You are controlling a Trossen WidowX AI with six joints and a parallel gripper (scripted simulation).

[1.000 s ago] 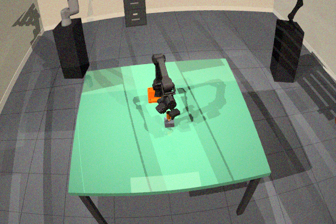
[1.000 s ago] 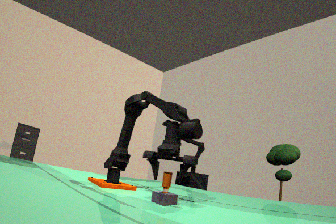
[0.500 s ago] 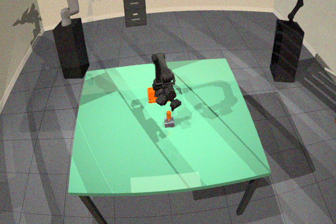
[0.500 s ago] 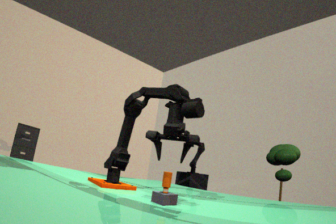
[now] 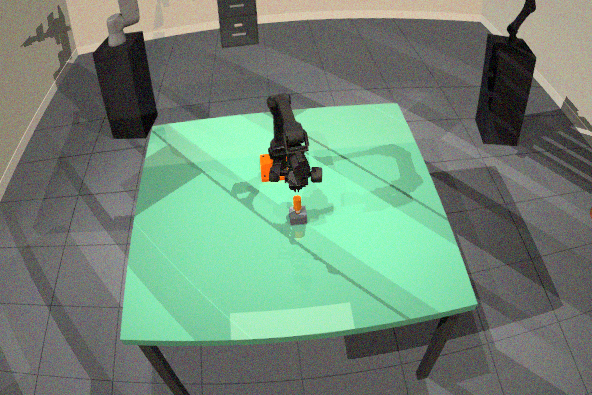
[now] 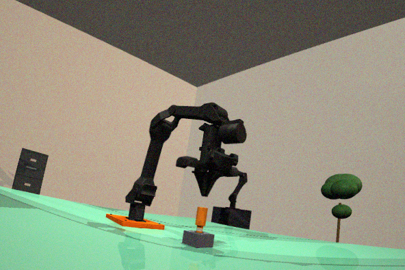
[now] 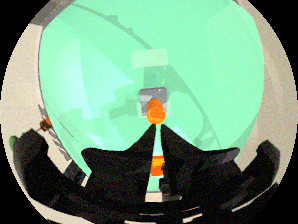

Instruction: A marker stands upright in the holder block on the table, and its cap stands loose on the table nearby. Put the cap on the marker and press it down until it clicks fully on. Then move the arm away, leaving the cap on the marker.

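Note:
The grey holder block (image 5: pixel 298 216) (image 6: pixel 198 239) (image 7: pixel 153 93) stands on the green table (image 5: pixel 200 261) (image 6: pixel 61 236) (image 7: pixel 215 65). The orange cap (image 5: pixel 297 203) (image 6: pixel 202 216) (image 7: pixel 156 112) sits upright on top of the marker (image 6: pixel 200 229). A short pale stretch of the marker shows between the cap and the block; whether the cap is fully seated cannot be told. My gripper (image 5: pixel 297 190) (image 6: pixel 205 195) (image 7: pixel 158 125) is shut with its fingertips together and nothing between them. It points down above the cap, with a visible gap in the exterior view.
The orange base plate (image 5: pixel 265 169) (image 6: pixel 155 226) (image 7: pixel 157 170) of my arm lies on the table behind the holder. Beyond the table stand two black pedestals (image 5: pixel 125 86) (image 5: pixel 505 91) with other arms, and a dark cabinet (image 5: pixel 236 11) (image 6: pixel 30 171).

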